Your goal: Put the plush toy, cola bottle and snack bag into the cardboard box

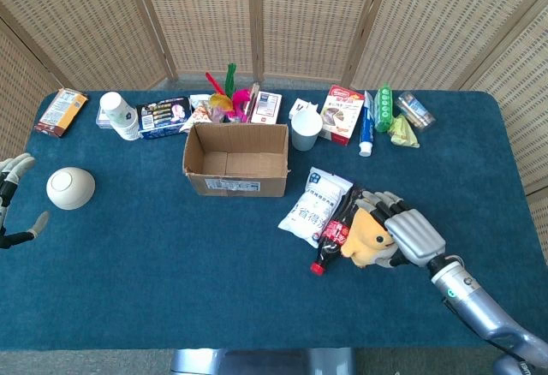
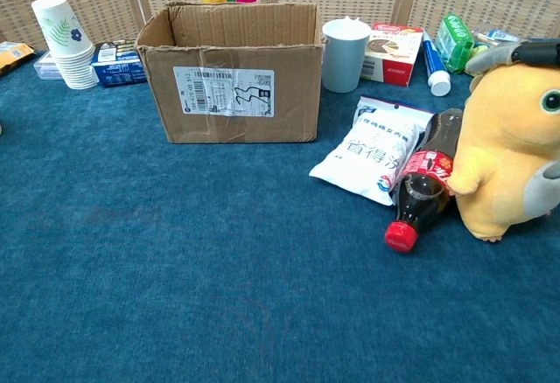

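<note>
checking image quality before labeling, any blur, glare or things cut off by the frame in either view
Head view: evenly lit, sharp, soft shadows only; the left hand is cropped by the left edge. Chest view: also sharp, with a mild sheen on the snack bag and cola bottle; the plush toy is cut by the right edge, and only fingers of the right hand show.
</note>
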Controlling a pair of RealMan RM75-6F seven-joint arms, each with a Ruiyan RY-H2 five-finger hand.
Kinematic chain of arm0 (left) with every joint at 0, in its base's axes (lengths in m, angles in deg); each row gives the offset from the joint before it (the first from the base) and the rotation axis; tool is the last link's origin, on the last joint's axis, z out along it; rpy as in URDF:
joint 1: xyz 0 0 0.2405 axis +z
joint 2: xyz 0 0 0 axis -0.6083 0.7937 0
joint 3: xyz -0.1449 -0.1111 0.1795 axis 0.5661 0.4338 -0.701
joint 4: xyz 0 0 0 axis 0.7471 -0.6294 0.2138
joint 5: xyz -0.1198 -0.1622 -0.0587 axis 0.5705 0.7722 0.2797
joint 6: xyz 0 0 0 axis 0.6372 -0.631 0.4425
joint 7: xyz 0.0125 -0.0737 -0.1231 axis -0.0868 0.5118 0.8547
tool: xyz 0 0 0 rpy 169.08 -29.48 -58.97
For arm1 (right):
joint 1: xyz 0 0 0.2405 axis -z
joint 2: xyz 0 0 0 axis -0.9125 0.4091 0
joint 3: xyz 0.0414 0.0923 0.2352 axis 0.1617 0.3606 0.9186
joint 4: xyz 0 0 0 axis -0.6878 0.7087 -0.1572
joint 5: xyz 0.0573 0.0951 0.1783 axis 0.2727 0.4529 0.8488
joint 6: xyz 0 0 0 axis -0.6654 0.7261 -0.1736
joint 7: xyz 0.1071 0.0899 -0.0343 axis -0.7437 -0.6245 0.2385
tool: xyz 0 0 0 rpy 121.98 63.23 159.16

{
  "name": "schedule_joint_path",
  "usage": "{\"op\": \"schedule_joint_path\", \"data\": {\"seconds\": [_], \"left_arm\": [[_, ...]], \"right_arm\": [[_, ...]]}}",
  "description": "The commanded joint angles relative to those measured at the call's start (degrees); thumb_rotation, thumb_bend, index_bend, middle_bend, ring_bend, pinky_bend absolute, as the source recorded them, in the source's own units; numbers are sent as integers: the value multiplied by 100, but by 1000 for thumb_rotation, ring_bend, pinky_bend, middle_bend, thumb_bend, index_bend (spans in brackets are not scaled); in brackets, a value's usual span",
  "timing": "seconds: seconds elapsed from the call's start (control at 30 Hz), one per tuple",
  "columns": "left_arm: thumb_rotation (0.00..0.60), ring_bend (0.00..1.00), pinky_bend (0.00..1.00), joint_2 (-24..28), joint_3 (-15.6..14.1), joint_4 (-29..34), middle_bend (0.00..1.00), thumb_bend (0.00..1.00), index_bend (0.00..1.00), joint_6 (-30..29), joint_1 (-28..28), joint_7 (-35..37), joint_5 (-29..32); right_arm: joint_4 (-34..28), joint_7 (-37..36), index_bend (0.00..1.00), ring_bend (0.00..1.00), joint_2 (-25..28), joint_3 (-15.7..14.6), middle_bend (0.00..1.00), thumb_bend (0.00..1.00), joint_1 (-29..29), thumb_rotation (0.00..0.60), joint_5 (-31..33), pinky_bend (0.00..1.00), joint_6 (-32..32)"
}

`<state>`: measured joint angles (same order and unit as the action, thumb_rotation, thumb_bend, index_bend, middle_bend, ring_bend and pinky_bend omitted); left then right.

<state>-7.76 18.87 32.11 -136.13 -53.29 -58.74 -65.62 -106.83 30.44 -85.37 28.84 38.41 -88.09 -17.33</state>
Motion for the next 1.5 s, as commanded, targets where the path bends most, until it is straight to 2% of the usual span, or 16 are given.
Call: {"op": "schedule_joint_path", "data": {"seconds": [0.03,0.07,0.13,0.23,0.43,0.6,0.77,0.93,1.03,1.23,1.5], "left_arm": [[600,0,80,5,28,-42,0,420,0,-33,41,80,-69],[600,0,80,9,40,-54,0,420,0,-47,54,108,-94],[600,0,80,12,55,-72,0,420,0,-60,75,160,-137],[600,0,80,14,69,-94,0,420,0,-47,97,190,-186],[600,0,80,15,96,-102,0,420,0,-23,129,224,-249],[600,0,80,32,122,-83,0,420,0,-50,172,251,-319],[600,0,81,41,133,-77,0,420,0,-28,193,276,-382],[600,0,81,50,153,-80,0,420,0,-11,215,305,-423],[600,0,81,73,154,-64,0,420,0,-78,256,307,-494],[600,0,82,99,184,-44,0,420,0,-261,340,390,-627],[600,0,82,47,226,-62,0,419,0,-144,315,300,-586]], "right_arm": [[247,239,413,336,-342,97,401,371,94,600,-14,597,486],[369,303,504,419,-460,102,474,435,139,600,-90,678,682],[547,340,604,510,-607,82,552,521,201,600,-202,768,927],[781,246,678,568,-748,55,607,614,267,600,-370,828,1246],[946,14,701,582,-764,70,620,691,313,600,-614,842,1698],[593,60,707,587,-549,287,626,705,188,600,-779,846,1959],[-235,525,707,587,-267,853,626,701,-210,600,-617,846,1836],[-798,1107,705,587,-394,1650,625,696,-831,600,119,846,1486],[-718,1566,706,587,-607,2050,625,694,-1286,600,585,846,1225],[-410,2166,704,587,-1033,2617,625,695,-2077,600,1337,846,939],[185,2663,707,587,-1893,2810,625,692,-2981,600,2053,846,780]]}}
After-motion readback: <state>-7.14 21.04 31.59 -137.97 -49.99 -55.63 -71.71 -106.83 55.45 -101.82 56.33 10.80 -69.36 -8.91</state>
